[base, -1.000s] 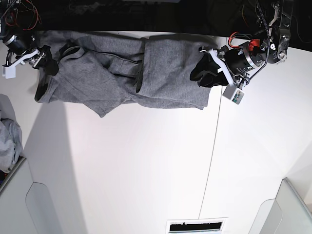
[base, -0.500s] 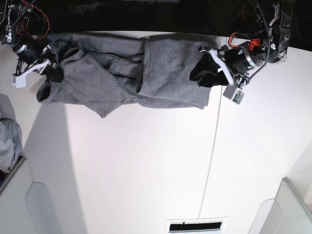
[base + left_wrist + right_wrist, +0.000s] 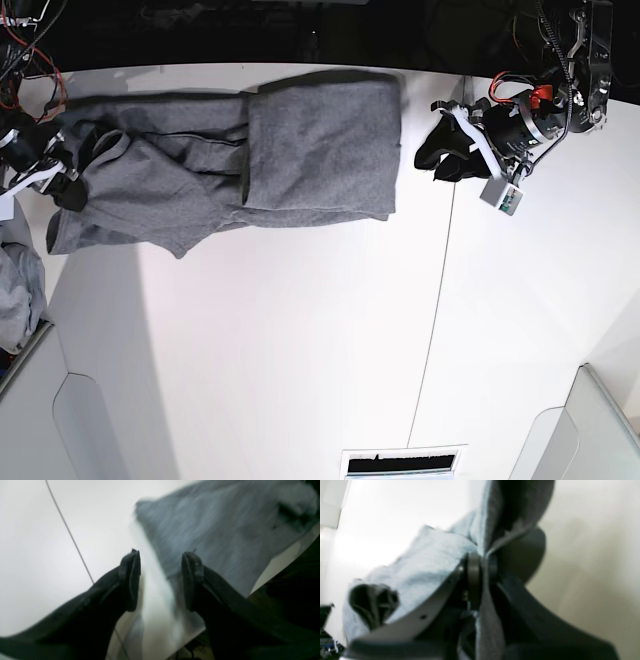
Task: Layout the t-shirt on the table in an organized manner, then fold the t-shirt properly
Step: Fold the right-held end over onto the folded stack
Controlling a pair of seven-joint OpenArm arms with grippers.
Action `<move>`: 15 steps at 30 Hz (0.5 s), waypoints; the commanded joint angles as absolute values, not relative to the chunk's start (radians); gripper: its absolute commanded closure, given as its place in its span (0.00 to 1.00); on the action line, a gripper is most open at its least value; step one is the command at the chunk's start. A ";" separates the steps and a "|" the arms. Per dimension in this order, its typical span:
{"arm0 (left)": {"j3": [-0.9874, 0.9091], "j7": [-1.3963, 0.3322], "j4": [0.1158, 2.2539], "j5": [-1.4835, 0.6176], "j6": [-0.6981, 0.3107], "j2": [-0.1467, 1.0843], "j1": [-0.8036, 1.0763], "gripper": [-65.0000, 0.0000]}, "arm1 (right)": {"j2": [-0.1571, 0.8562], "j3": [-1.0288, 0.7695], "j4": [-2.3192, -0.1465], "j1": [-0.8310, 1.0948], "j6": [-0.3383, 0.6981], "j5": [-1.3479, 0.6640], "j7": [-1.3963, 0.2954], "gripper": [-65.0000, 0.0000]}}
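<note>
We see the t-shirt (image 3: 300, 150) lying along the far edge of the table (image 3: 300, 340), bunched and half folded, one flat panel toward the middle and rumpled layers toward the base view's left end. The right gripper (image 3: 481, 567) sits at that left end with its jaws pinched tight on a fold of the grey fabric; in the right wrist view the cloth runs between the two pads and drapes off both sides. In the base view that same gripper (image 3: 60, 185) is at the shirt's edge, touching it. The left gripper (image 3: 440, 160) is off the shirt, just beside its right hem, over bare tabletop near the thin dark seam line (image 3: 435, 330). In the left wrist view the left gripper (image 3: 160, 580) has its jaws parted wide with nothing between them, white surface showing in the gap and the shirt's edge just past the fingertips. A paler grey cloth bundle (image 3: 18, 290) sits at the base view's left edge, apart from the shirt
</note>
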State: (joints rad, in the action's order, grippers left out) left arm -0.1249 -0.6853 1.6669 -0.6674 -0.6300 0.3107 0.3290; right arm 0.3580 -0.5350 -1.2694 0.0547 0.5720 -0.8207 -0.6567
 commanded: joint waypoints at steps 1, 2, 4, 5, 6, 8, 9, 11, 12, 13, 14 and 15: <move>-0.120 -0.669 1.662 -0.683 -0.636 0.318 0.328 0.55 | 0.383 -0.543 -1.284 0.032 0.583 -0.860 -0.643 1.00; -0.111 -0.668 1.641 -0.683 -0.636 0.318 0.330 0.55 | 0.386 -0.543 -1.284 0.021 0.583 -0.875 -0.657 1.00; -0.082 -0.661 1.608 -0.682 -0.636 0.318 0.330 0.55 | 0.381 -0.543 -1.289 0.007 0.583 -0.916 -0.687 1.00; -0.064 -0.658 1.598 -0.677 -0.636 0.317 0.330 0.55 | 0.376 -0.543 -1.294 0.004 0.583 -0.943 -0.699 1.00; -0.044 -0.655 1.592 -0.668 -0.636 0.314 0.330 0.55 | 0.366 -0.543 -1.304 0.002 0.584 -0.966 -0.710 1.00; 0.001 -0.649 1.584 -0.651 -0.633 0.308 0.330 0.55 | 0.339 -0.540 -1.338 0.001 0.584 -0.997 -0.730 1.00; 0.023 -0.639 1.583 -0.636 -0.620 0.307 0.330 0.55 | 0.319 -0.535 -1.364 0.001 0.585 -1.009 -0.742 1.00; 0.065 -0.606 1.578 -0.588 -0.577 0.298 0.329 0.55 | 0.275 -0.514 -1.429 0.010 0.589 -1.018 -0.753 1.00; 0.080 -0.588 1.571 -0.566 -0.559 0.292 0.329 0.55 | 0.250 -0.496 -1.469 0.020 0.589 -1.018 -0.754 1.00; 0.091 -0.574 1.564 -0.548 -0.548 0.284 0.329 0.55 | 0.225 -0.474 -1.514 0.031 0.591 -1.017 -0.754 1.00; 0.096 -0.569 1.554 -0.534 -0.541 0.272 0.329 0.55 | 0.200 -0.447 -1.557 0.045 0.591 -1.017 -0.757 1.00; 0.098 -0.567 1.544 -0.527 -0.541 0.257 0.326 0.55 | 0.177 -0.414 -1.602 0.059 0.591 -1.011 -0.757 1.00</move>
State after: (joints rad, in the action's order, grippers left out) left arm 0.0971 -0.5564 1.5383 -0.5362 -0.5499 0.2520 0.3264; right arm 0.1680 -0.4088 -1.5875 0.0669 0.5766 -0.9821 -0.7696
